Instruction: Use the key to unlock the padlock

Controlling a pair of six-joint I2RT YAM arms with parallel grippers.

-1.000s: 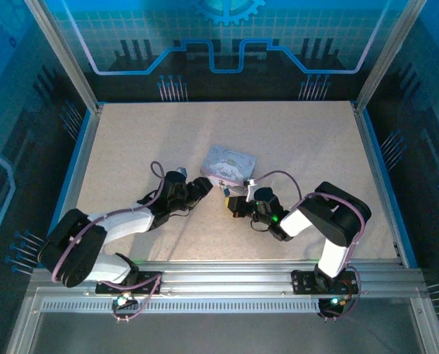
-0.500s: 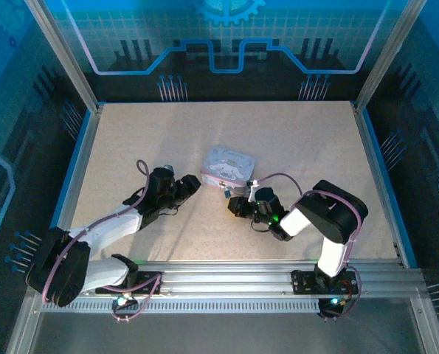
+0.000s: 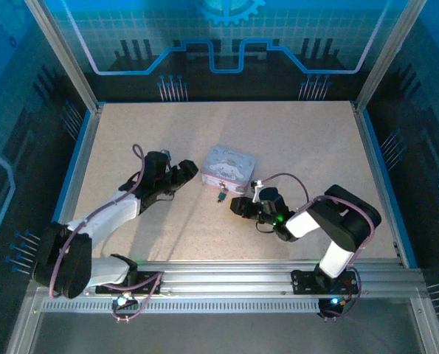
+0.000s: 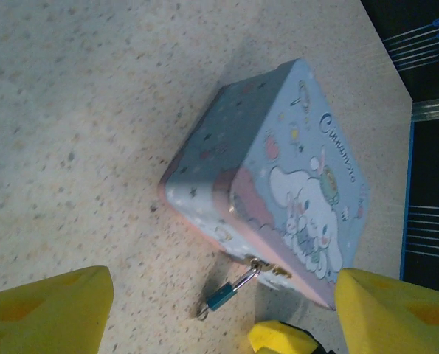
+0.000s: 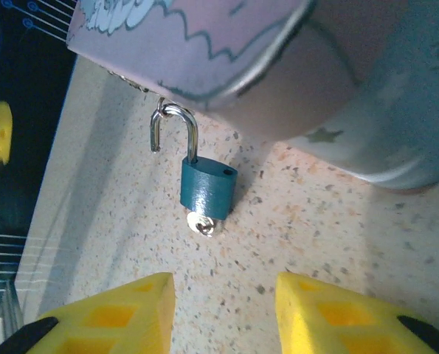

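The padlock point(image 5: 208, 193) has a small, matte teal-blue block body and a shiny silver U-shaped shackle. 1 shackle leg stands free of the body and the other sits in it. The shackle hooks through the latch on the near side of the box point(image 3: 230, 164), which is pale blue with rounded corners. The padlock body lies on the speckled beige table point(image 3: 293, 133). A silvery stub, seemingly the key point(image 5: 202, 224), pokes from its underside. The left gripper point(image 3: 188, 174), left of the box, has its 2 yellow fingers spread wide, holding nothing. The right gripper point(image 5: 223, 295), just near of the padlock, is parted and empty too.
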